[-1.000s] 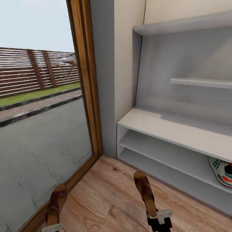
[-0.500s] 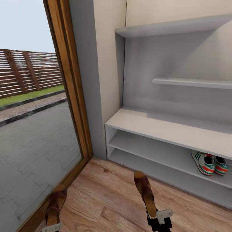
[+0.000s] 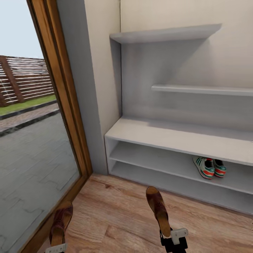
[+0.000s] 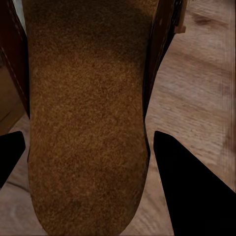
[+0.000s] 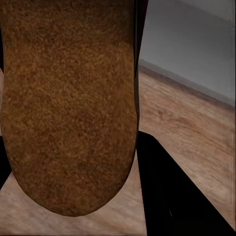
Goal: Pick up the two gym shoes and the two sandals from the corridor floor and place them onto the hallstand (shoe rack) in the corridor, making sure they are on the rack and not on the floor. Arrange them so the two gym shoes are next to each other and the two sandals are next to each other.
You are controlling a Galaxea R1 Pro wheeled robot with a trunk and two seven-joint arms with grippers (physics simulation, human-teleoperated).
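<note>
Each of my grippers holds one brown sandal above the wood floor. In the head view the left sandal sticks forward from my left gripper, and the right sandal from my right gripper. The left wrist view has the left sandal's tan footbed between dark fingers. The right sandal's footbed shows in the right wrist view. The two gym shoes stand side by side on the hallstand's upper open shelf, at the right.
A wood-framed glass door stands at the left, with paving and a fence outside. A grey wall strip separates it from the hallstand. The bench top and the stepped upper shelves carry nothing.
The whole view has swung right: door and hallstand slid leftward in the picture, and both gym shoes came fully into sight. Grippers and sandals keep their places.
</note>
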